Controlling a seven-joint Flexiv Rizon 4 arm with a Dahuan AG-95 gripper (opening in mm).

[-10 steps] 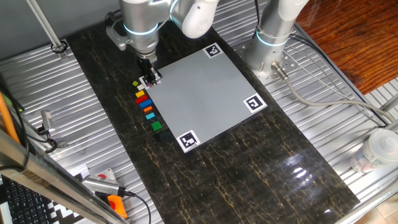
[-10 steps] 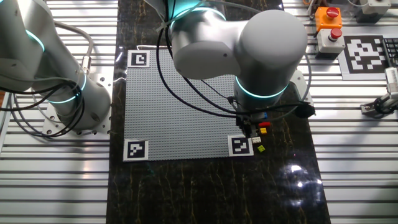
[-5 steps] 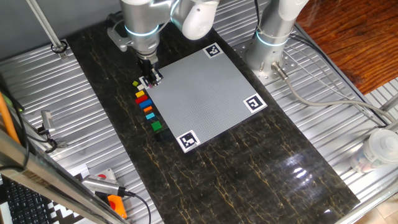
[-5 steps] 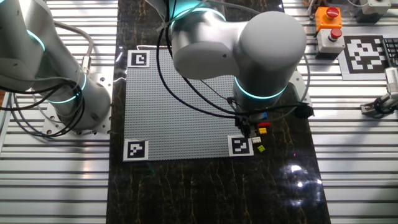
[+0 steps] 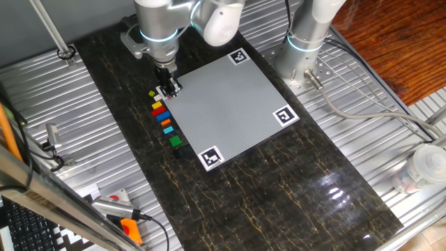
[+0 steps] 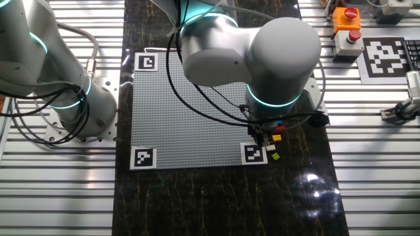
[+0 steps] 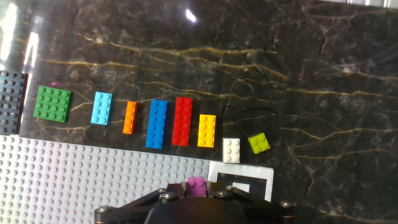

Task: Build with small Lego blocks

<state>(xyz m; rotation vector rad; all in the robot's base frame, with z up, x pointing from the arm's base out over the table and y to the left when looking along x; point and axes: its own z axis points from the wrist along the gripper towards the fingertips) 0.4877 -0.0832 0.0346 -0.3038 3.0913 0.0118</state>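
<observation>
Two fixed views high, opposite sides, sharing grey plate (image 5: 224, 104); hand view close, downward.

A robotics lab bench: dark marble-patterned tabletop (image 5: 279, 181) bolted among ribbed aluminium rails (image 5: 104, 139), second robot arm base (image 5: 306, 42), emergency-stop box (image 6: 346, 23), printed marker sheet (image 6: 386, 54), grey studded plate (image 5: 226, 104) with black-and-white corner tags.
</observation>
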